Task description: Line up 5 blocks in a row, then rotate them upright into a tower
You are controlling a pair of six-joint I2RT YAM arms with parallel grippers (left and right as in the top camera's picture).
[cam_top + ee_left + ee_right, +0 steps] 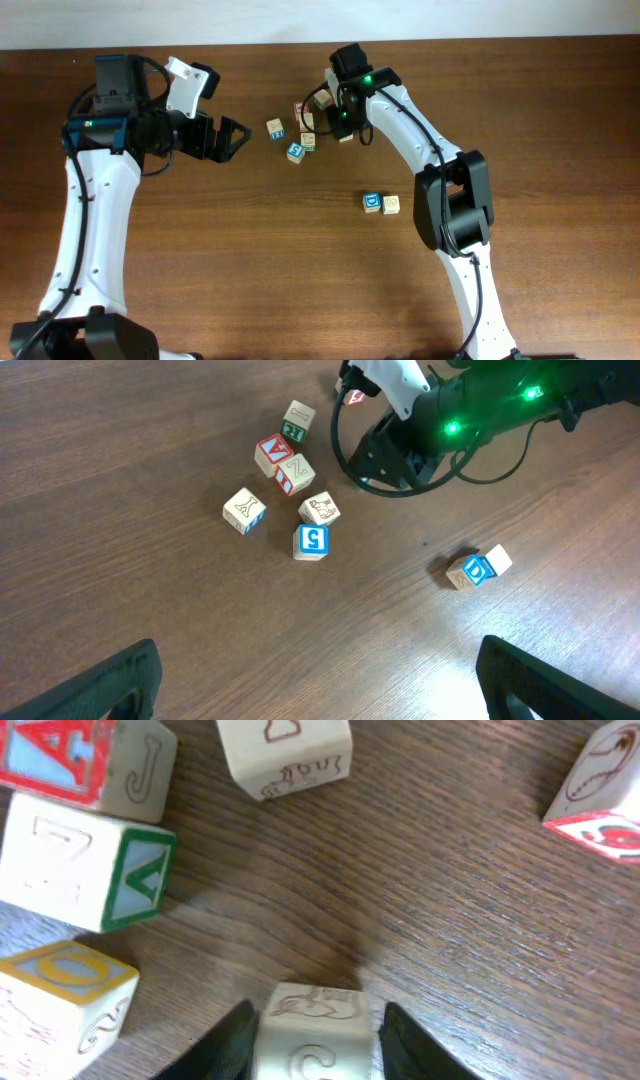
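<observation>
Several pale wooden alphabet blocks lie in a loose cluster at the table's far middle. Among them are a blue-faced block (295, 152), a red A block (271, 452) and a green-printed block (90, 860). My right gripper (315, 1042) is low at the cluster's right edge, its dark fingers (225, 1045) part open on both sides of a plain tan block (315, 1020) that rests on the table. A blue D block (371, 203) and a tan one (390, 204) sit apart, nearer the front. My left gripper (240, 135) hovers wide open left of the cluster, holding nothing.
A yellow O block (60, 995) stands close to the left of the block between the right gripper's fingers, and a red-faced block (600, 800) lies to the right. The right arm (450, 190) reaches past the lone pair of blocks. Bare wood table (250, 260) spreads across the front.
</observation>
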